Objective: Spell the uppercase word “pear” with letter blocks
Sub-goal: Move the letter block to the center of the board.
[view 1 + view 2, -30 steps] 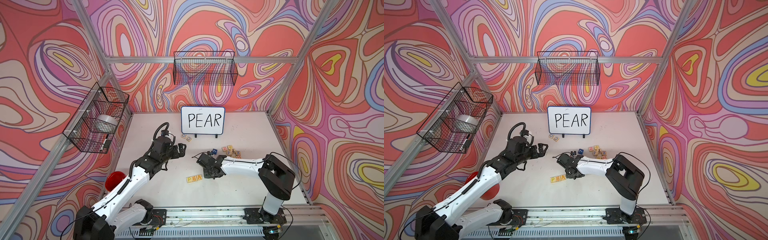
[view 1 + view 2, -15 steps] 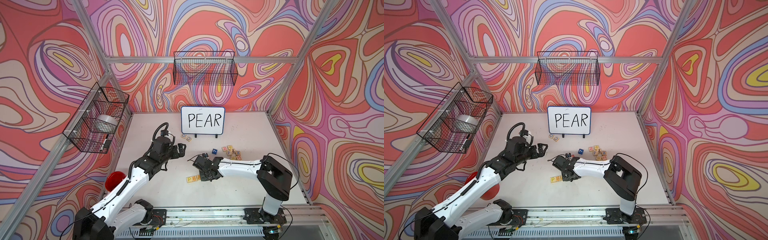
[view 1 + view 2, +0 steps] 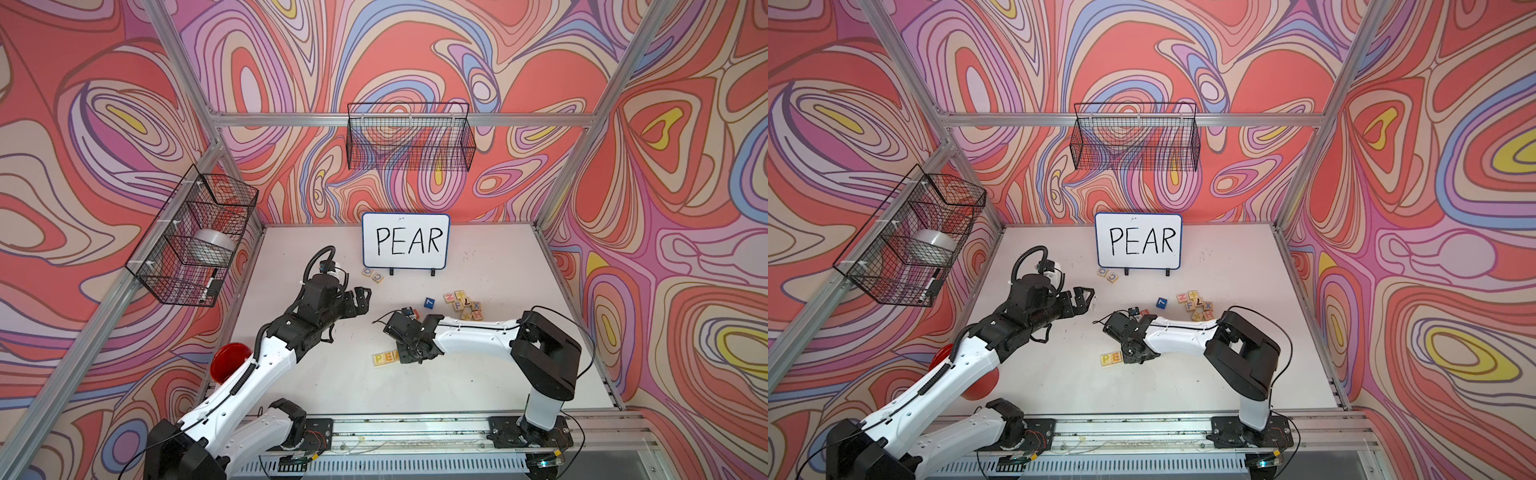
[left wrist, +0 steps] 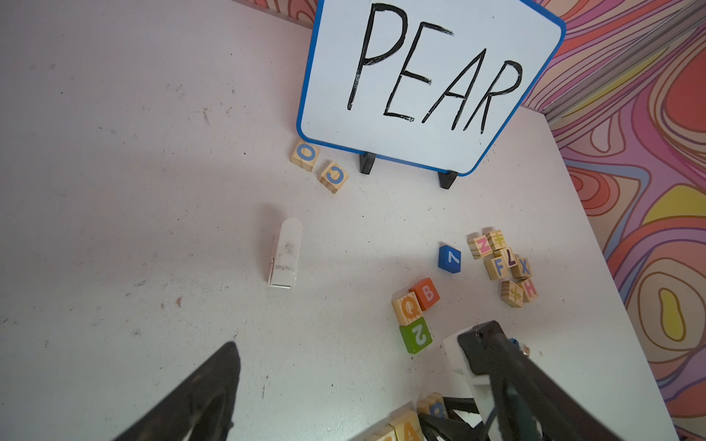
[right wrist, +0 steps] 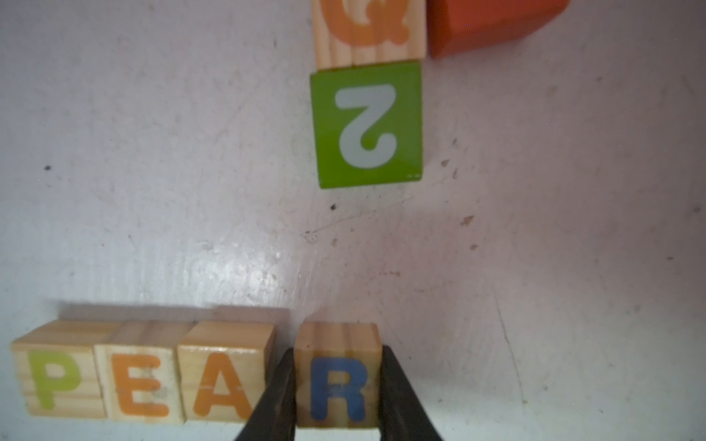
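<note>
Right gripper [image 5: 336, 397] clenched on pale-wood cube with blue R [image 5: 338, 385], a finger's gap beside wooden P, E, A row [image 5: 143, 374]; set flat, nudge flush against A, then release; left gripper [image 3: 360, 300] released, idle.

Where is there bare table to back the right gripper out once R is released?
Bare: the strip between the P-E-A row, with the R block clamped in the right gripper, and the green 2 block; also the front table toward the rail. Crowded: the letter-block cluster behind the right arm.
</note>
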Available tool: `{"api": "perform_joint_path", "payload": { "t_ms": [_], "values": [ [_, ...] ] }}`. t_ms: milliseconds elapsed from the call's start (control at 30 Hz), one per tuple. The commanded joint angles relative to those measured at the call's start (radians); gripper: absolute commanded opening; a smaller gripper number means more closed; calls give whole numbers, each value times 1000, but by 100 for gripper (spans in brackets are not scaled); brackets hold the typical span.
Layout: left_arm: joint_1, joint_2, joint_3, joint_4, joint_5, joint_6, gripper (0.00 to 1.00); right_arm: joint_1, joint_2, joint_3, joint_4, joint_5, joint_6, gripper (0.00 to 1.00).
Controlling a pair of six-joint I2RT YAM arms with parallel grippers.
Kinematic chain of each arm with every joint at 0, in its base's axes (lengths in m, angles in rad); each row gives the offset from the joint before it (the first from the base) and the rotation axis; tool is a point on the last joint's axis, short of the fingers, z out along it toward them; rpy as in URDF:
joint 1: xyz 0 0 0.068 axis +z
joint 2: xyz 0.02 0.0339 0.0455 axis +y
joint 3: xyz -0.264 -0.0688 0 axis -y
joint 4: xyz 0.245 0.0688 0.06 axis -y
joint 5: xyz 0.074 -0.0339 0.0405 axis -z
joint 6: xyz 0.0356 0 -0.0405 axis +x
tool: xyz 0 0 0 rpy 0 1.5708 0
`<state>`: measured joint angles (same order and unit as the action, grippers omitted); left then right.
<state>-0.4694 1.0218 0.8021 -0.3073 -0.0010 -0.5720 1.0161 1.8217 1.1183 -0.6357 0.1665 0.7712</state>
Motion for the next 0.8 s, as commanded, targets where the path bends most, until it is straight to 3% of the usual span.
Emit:
{"api": "perform_joint_path", "payload": {
  "t_ms": [0, 767],
  "values": [
    [5, -8, -10, -18, -13, -2, 96, 8, 12, 20, 11, -5, -9, 32],
    [5, 4, -6, -14, -9, -3, 96, 10, -44, 9, -2, 33, 22, 45]
  ]
}}
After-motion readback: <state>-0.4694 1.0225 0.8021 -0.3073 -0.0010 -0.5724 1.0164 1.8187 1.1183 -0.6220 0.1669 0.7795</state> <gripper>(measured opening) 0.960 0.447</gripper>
